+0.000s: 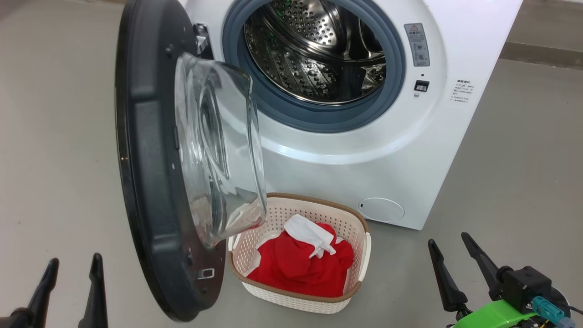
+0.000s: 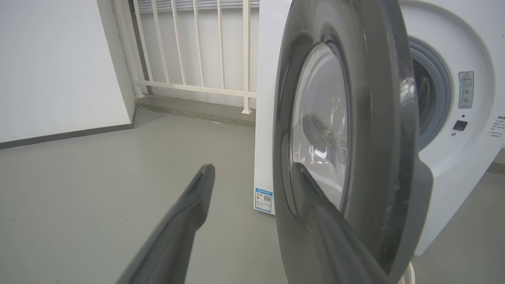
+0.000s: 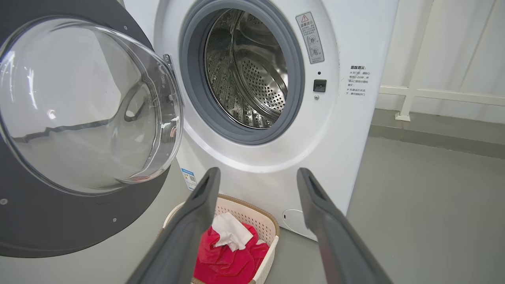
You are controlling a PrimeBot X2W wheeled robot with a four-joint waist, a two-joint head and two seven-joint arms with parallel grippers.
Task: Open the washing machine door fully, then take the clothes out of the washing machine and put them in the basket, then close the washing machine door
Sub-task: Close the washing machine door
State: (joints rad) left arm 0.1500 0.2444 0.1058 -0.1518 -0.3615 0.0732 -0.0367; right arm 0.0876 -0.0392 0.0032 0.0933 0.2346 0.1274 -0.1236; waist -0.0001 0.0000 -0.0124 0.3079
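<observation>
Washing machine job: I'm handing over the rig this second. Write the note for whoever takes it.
The left hand is open and empty, low by the outer face of the washing machine door.
The right hand is open and empty, right of the basket.
The door stands wide open. The red clothes, a white cloth on top, lie in the basket on the floor before the washing machine. The drum shows no clothes.
Done: door opened, clothes in basket.
Left: close the door.
</observation>
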